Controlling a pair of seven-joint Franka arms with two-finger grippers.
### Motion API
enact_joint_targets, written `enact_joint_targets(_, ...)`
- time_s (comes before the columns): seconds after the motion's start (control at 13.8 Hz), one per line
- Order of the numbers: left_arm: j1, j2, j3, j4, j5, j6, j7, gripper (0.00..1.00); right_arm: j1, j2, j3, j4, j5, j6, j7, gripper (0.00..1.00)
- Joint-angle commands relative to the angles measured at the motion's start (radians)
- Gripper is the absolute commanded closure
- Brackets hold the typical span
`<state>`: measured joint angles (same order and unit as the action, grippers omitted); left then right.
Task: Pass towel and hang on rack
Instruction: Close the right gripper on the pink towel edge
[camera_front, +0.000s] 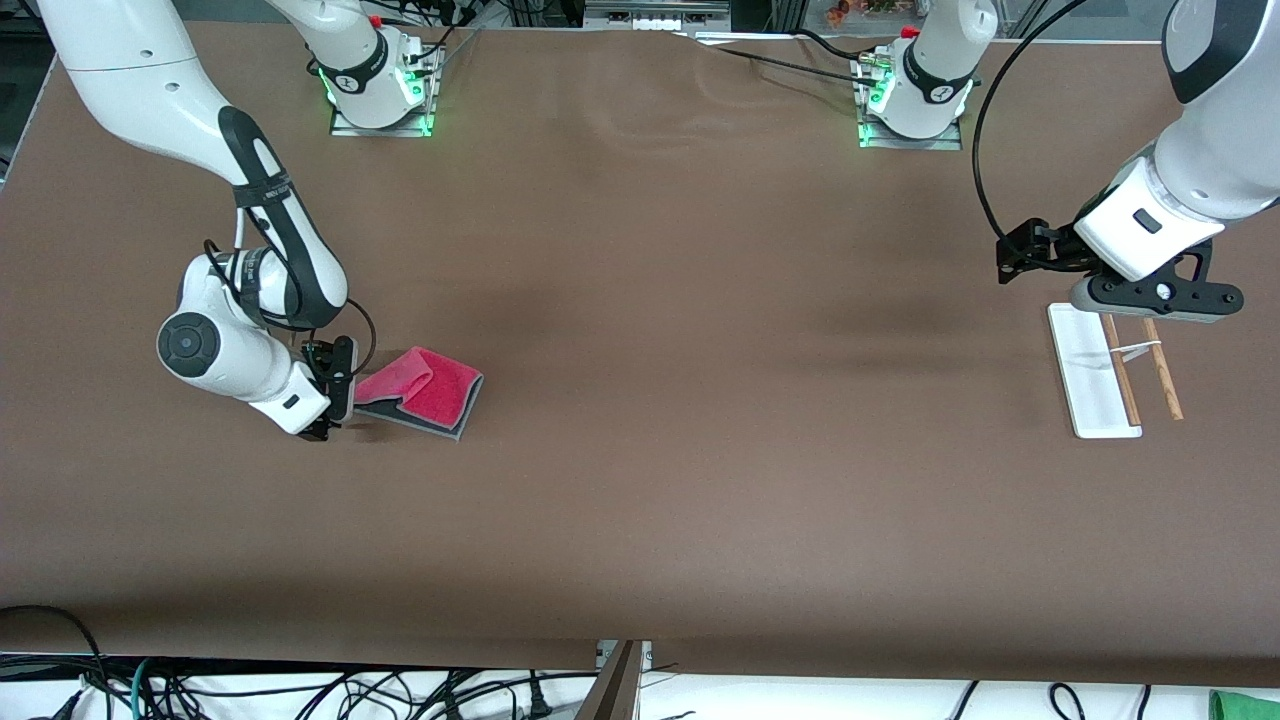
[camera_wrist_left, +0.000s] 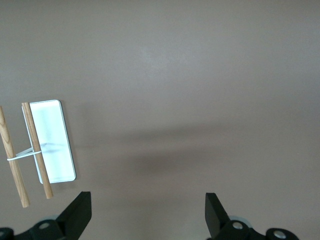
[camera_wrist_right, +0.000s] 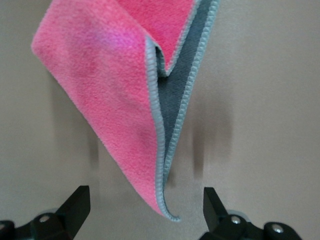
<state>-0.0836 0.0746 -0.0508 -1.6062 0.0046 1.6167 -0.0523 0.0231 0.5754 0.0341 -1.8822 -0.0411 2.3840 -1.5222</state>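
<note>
Nothing done yet: your right tool (camera_front: 338, 395), fingers spread, sits level with the towel (camera_front: 425, 391) on the tabletop (camera_front: 680, 420) near the right arm's end, ungrasped, while your left tool (camera_wrist_left: 147, 220), also spread, waits over the bare rack (camera_front: 1112, 368).

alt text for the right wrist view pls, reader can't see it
A pink towel with a grey underside and stitched grey edging lies folded over on the brown table, one corner pointing down between the fingers of the right gripper. The gripper is open, its two dark fingertips apart on either side of that corner, not closed on it.
</note>
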Motion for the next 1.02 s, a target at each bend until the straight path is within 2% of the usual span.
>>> enact_joint_targets(0.0, 0.001, 0.007, 0.002, 0.02, -0.017, -0.015, 0.011, 0.0, -0.009, -0.026, 0.006, -0.035, 0.01, 0.017, -0.038, 0.03)
enact_joint_targets(0.07, 0.001, 0.007, 0.002, 0.02, -0.017, -0.015, 0.011, 0.0, -0.011, -0.025, 0.006, -0.035, 0.01, 0.017, -0.039, 0.23)
enact_joint_targets(0.15, 0.001, 0.007, 0.002, 0.02, -0.017, -0.014, 0.011, 0.0, -0.009, -0.025, 0.006, -0.035, 0.012, 0.015, -0.044, 0.56)
enact_joint_targets(0.22, 0.001, 0.008, 0.002, 0.02, -0.017, -0.014, 0.011, 0.0, -0.009, -0.023, 0.006, -0.035, 0.013, 0.011, -0.044, 0.77)
enact_joint_targets(0.29, 0.001, 0.007, 0.002, 0.02, -0.017, -0.014, 0.011, 0.0, -0.011, -0.022, 0.006, -0.035, 0.013, 0.008, -0.043, 0.8)
enact_joint_targets(0.44, 0.001, 0.008, 0.002, 0.022, -0.017, -0.014, 0.011, 0.0, -0.009, -0.02, 0.006, -0.035, 0.014, -0.008, -0.042, 1.0)
enact_joint_targets(0.8, 0.001, 0.008, 0.002, 0.02, -0.017, -0.012, 0.011, 0.0, -0.008, -0.029, 0.006, -0.012, 0.017, -0.032, -0.029, 1.0)
enact_joint_targets(0.95, 0.001, 0.007, 0.002, 0.02, -0.015, -0.02, 0.006, 0.0, -0.003, -0.034, 0.015, 0.065, 0.029, -0.124, -0.027, 1.0)
